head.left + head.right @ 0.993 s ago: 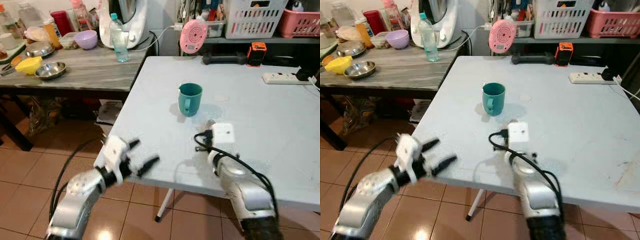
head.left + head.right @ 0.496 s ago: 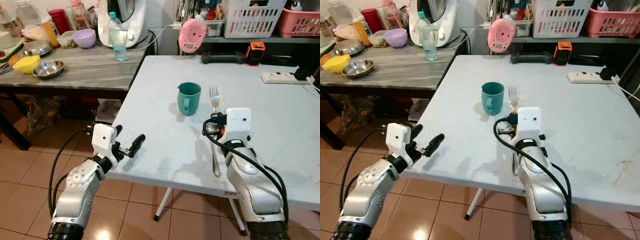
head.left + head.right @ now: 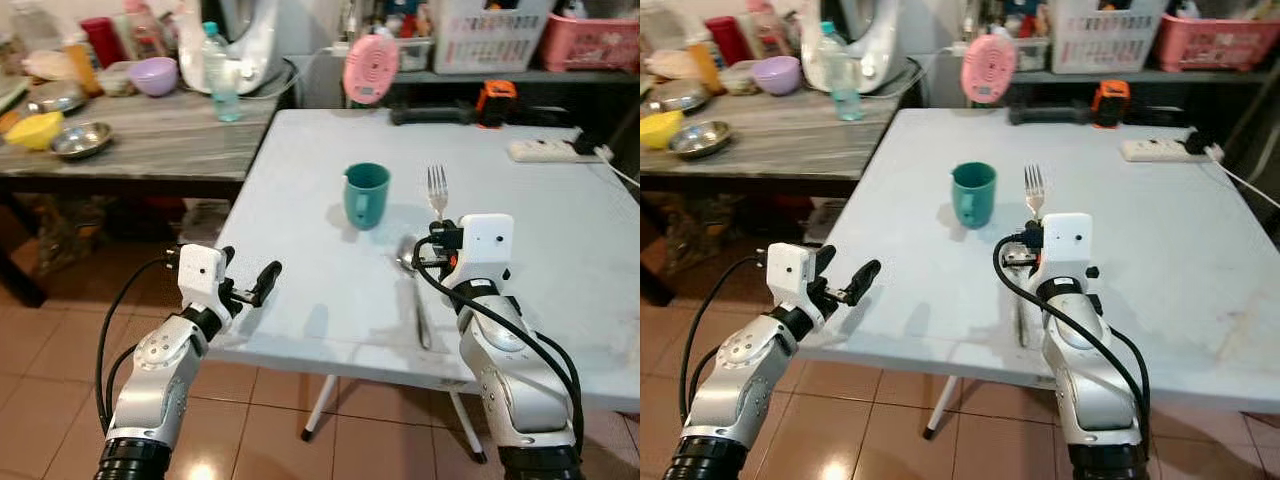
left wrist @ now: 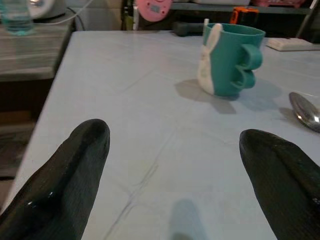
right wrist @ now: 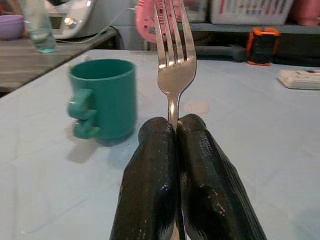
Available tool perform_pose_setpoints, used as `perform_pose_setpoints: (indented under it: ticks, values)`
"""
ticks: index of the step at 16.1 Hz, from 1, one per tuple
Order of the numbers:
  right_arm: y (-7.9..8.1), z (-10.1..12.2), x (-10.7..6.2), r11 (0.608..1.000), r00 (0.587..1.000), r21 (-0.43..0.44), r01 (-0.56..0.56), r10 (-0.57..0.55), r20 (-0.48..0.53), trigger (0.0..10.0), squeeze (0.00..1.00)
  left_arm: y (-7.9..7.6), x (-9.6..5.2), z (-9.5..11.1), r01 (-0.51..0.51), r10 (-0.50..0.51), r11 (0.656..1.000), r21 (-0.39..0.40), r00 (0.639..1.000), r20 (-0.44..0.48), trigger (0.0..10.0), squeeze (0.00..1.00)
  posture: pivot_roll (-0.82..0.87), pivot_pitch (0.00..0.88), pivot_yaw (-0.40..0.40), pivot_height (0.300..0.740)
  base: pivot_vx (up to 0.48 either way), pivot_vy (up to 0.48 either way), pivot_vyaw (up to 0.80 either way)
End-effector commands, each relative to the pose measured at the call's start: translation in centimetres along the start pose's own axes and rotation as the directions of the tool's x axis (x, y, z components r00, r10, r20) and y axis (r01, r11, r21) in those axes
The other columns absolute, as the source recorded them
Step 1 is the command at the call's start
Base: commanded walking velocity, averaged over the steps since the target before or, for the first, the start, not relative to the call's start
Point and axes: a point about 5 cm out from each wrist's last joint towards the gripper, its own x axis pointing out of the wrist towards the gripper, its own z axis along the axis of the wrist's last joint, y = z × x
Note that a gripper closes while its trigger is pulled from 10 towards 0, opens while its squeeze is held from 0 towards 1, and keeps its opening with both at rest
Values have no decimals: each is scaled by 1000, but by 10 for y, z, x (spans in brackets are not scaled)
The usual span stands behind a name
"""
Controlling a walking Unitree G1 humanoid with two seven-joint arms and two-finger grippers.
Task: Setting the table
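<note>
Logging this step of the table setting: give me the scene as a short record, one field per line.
surface: white table
right gripper: shut on fork, tines pointing up
left gripper: open, at the table's near left edge, holding nothing
mug: teal, upright on the table, left of the fork
spoon: lying flat on the table beside the right arm
side table: bowls, water bottle

I see: teal mug [image 3: 366,195] with white bunny motif; silver fork [image 5: 174,65]; silver spoon [image 3: 410,262]; pale blue-grey table [image 3: 300,200]. My grippers: black fingers [image 5: 150,185], silver arms, white wrist housings. Side counter [image 3: 150,135] grey wood-grain; on it yellow bowl [image 3: 32,129], lilac bowl [image 3: 155,75], steel dish [image 3: 80,139]. Pink round fan [image 3: 370,68]. Floor [image 3: 50,350] terracotta tile.
</note>
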Motion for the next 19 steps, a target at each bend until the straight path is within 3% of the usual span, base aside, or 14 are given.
perform_pose_setpoints:
  ticks: [1,4,19]
  values:
    - [4,7,1,1000,999,14,-18,17,34,10000,0,3,0,-1,-8,8,1000,8,1000,-4,10000,0,-77,0,66,740,0,435,-675]
    - [5,6,0,1000,999,13,-20,20,35,10000,0,3,-1,-1,-5,5,1000,11,1000,0,10000,0,-78,0,70,740,0,474,-525]
    - [12,11,1,997,994,-19,-80,82,75,10000,0,-1,2,-4,-19,19,999,42,1000,1,10000,0,-72,0,68,740,0,480,0]
